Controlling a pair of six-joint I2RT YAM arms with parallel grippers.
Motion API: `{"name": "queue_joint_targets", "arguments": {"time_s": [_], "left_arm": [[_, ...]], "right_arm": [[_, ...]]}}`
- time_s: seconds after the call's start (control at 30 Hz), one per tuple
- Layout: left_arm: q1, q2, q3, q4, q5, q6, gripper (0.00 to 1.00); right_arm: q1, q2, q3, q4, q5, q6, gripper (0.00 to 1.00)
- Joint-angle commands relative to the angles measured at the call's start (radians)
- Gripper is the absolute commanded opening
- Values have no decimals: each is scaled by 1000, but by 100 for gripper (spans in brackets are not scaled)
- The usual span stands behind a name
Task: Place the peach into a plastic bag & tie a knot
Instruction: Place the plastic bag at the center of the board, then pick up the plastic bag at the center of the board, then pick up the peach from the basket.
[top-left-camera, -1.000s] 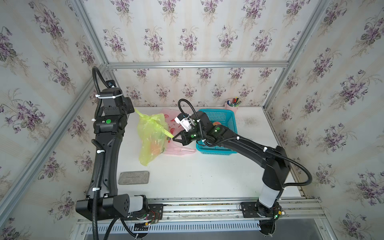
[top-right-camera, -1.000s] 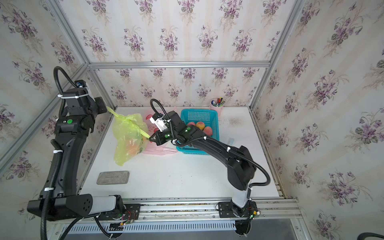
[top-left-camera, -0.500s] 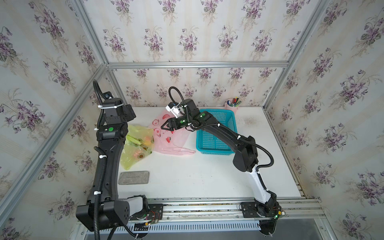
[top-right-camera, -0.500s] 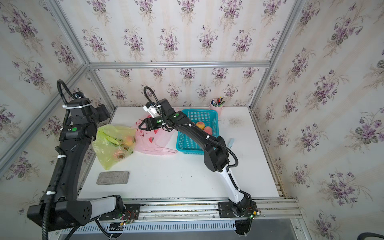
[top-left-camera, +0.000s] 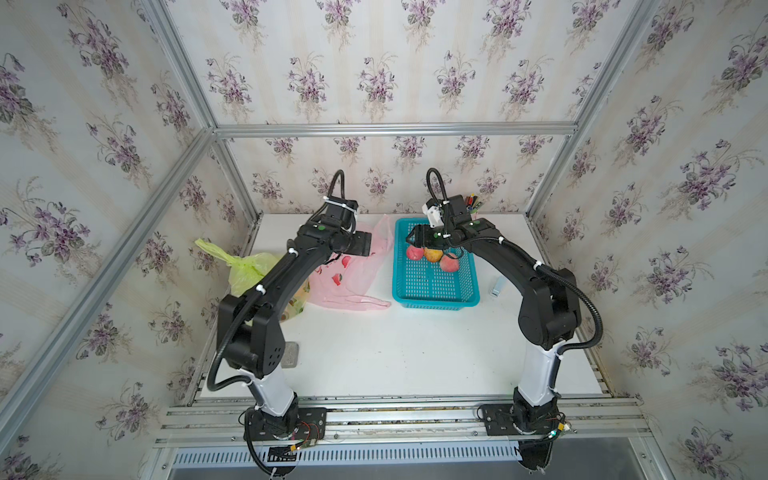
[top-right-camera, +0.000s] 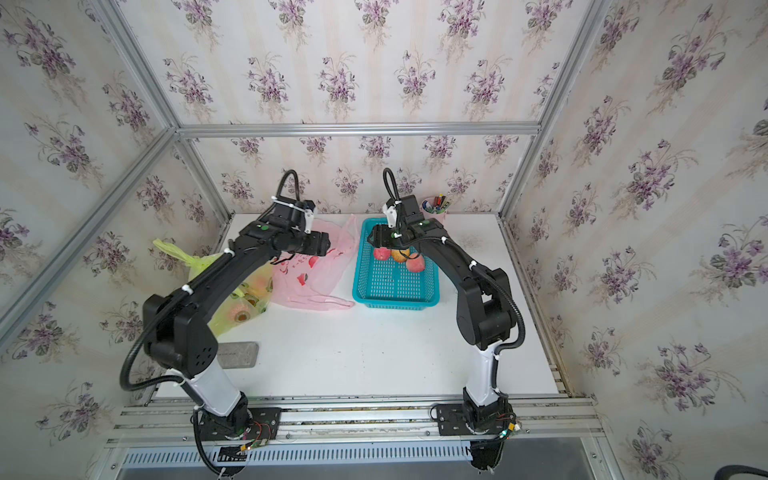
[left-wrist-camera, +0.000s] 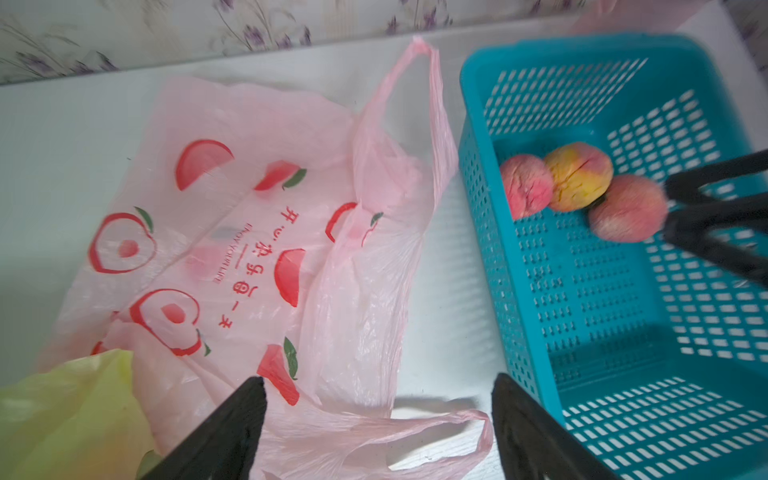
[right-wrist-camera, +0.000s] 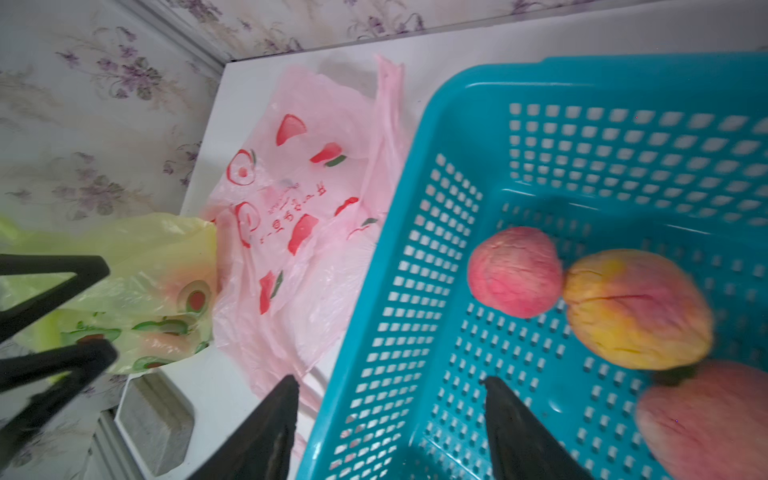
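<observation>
Left gripper (left-wrist-camera: 376, 380) jaws wide, empty, hovering over the flat pink plastic bag (left-wrist-camera: 249, 249), which lies between the yellow-green fruit bag (top-left-camera: 249, 270) and the teal basket (left-wrist-camera: 486, 249). Right gripper (right-wrist-camera: 390, 381) also spread and empty, above the basket's edge. Three peaches (right-wrist-camera: 636, 307) sit clustered inside the basket.

Across its front half, from the middle to the right edge, the table (top-left-camera: 395, 357) is open for either arm. A grey block (top-right-camera: 239, 354) lies flat near the front-left corner. A filled yellow-green bag (top-left-camera: 245, 270) bulks up at the left edge. The pink plastic bag (top-left-camera: 357, 278) lies flat between it and the teal basket (top-left-camera: 434, 302), leaving only a narrow strip beside the basket. The basket's near half is open, but three peaches (top-left-camera: 432, 254) crowd its far end. A pen cup (top-right-camera: 436, 205) stands at the back edge.
</observation>
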Motion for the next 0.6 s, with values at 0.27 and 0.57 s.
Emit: {"name": "queue_joint_targets", "arguments": {"time_s": [0.27, 0.57], "left_arm": [[-12, 279, 101, -33, -99, 59, 86], [24, 393, 144, -27, -165, 63, 83]], "right_arm": [[-19, 6, -49, -5, 172, -81, 74], [3, 74, -21, 1, 134, -75, 72]]}}
